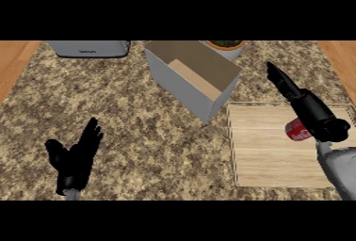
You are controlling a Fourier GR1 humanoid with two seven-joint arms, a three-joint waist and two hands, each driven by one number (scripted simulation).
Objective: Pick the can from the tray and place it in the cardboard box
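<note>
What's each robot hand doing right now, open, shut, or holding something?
Left robot hand: open, fingers straight, holding nothing, resting at lower left.
Right robot hand: open, fingers straight, over the tray just above the can, not holding it.

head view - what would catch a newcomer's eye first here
The red can on the wooden tray at right stands out, partly hidden by the right robot hand, whose fingers are straight and point up the view. Next is the open cardboard box at top centre. The left robot hand rests open at lower left.

One head view looks steeply down on the counter (139, 132).
</note>
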